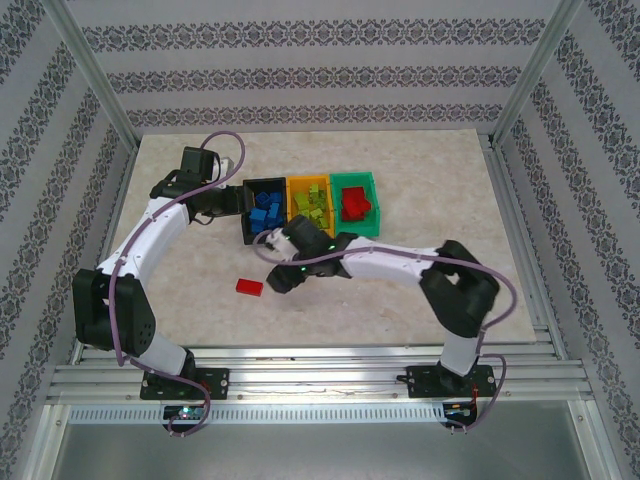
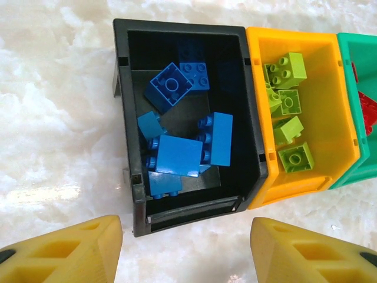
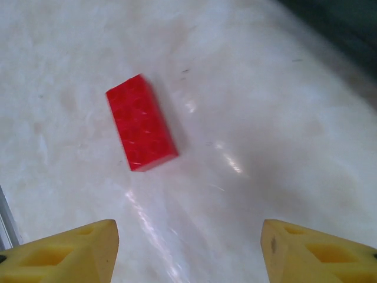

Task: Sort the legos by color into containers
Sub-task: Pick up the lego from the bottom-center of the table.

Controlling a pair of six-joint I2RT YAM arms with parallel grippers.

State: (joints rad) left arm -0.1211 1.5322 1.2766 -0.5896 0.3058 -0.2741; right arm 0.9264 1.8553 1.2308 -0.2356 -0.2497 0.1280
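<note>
- On the marble table (image 3: 265, 118), a lone red lego (image 3: 141, 122) lies flat at 8 o'clock from the right gripper (image 3: 188, 236), which is spread and empty.
- The left gripper (image 2: 185, 236), also spread, hovers at 9 o'clock of the black bin (image 2: 177, 25) holding blue legos (image 2: 179, 156).
- The orange-yellow bin (image 2: 294, 38) and green bin (image 2: 359, 44) stand at its 3 o'clock.

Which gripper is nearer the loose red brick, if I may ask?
Right: the right gripper hovers beside the red brick; the left gripper is farther back, at the black bin.

A pale marbled tabletop (image 1: 430, 180) lay inside an enclosure of wallpapered panels (image 1: 320, 60) with dark floral stripes. 2 slanted aluminium posts (image 1: 97, 85) rose at the back corners. Ribbed metal rails (image 1: 320, 385) ran along the near edge, with a grey sheet (image 1: 320, 450) below them.
</note>
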